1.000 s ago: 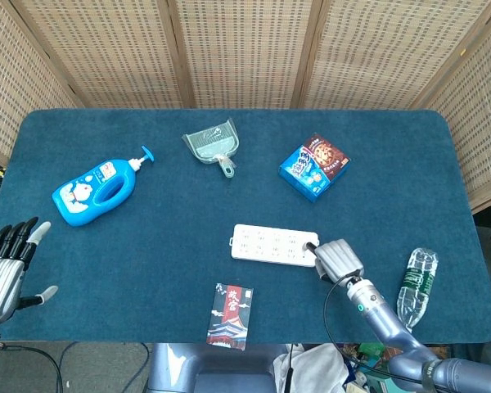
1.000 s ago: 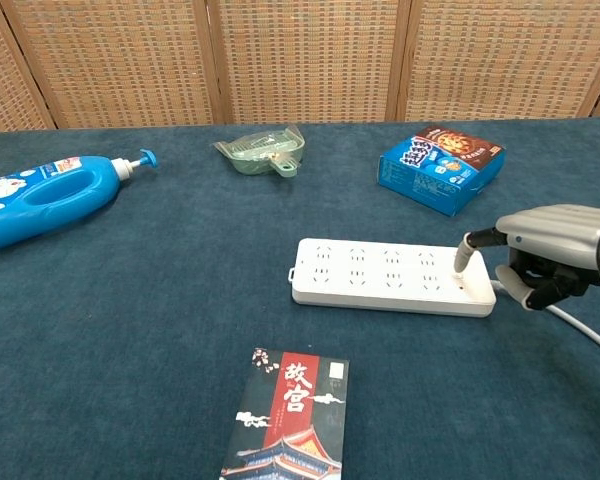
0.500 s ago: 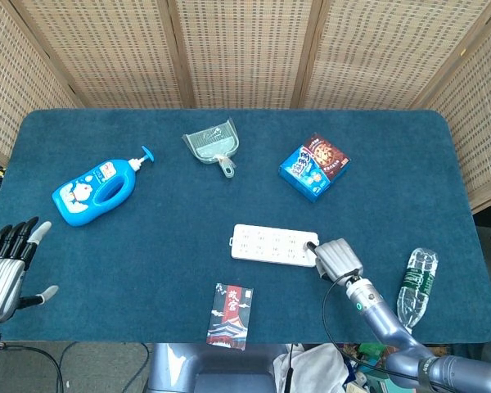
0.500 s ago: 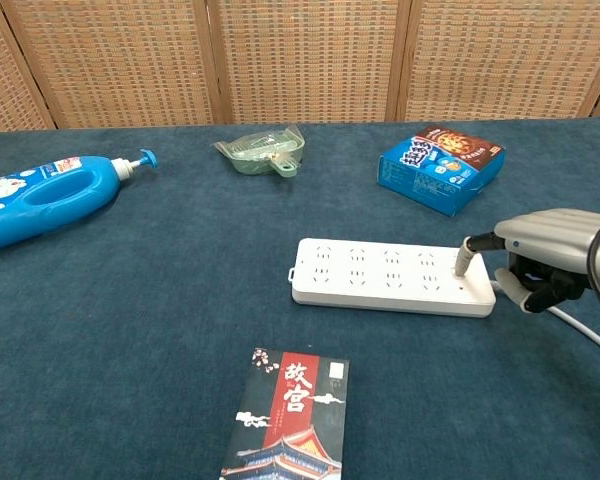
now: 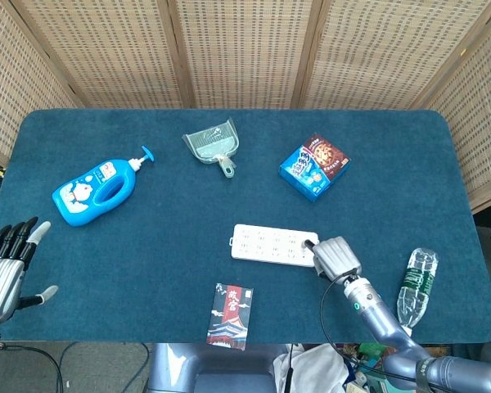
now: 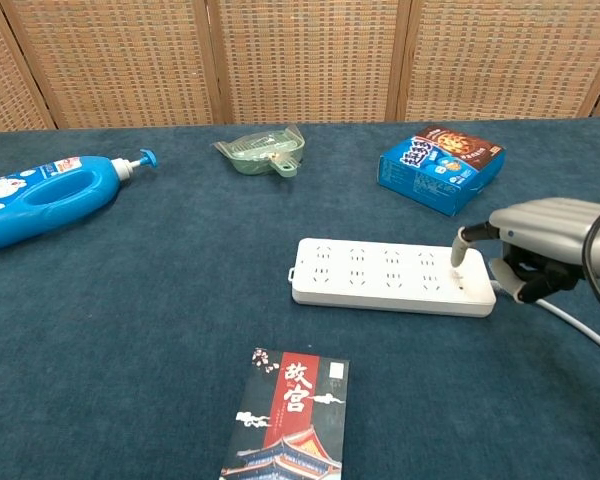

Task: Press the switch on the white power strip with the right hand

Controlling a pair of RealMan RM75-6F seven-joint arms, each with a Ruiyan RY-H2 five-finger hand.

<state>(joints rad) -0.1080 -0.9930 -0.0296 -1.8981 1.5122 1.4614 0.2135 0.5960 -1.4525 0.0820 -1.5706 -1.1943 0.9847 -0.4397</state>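
White power strip (image 6: 390, 276) lies flat near the front-center of the blue tabletop (image 5: 147, 270), long axis running left-right, cord leaving its right end. Right robot hand (image 6: 540, 245) sits at that right end: 1 finger (image 6: 460, 248) extended, angled down onto the top face by the switch end; tip looks at or just off the surface, contact unclear. Other fingers curled under the palm, nothing grasped. Head view shows the same right robot hand (image 5: 334, 257) touching the strip's right end (image 5: 274, 244).

Left robot hand (image 5: 6, 266) at the front-left tabletop edge, fingers spread, released, holding nothing.

Also on the tabletop: blue pump bottle (image 5: 96, 191) at left, green dustpan (image 5: 213, 144) toward the back, blue snack box (image 5: 313, 167) right of it, card pack (image 5: 231, 316) at the front edge, clear water bottle (image 5: 416, 286) lying at front right.
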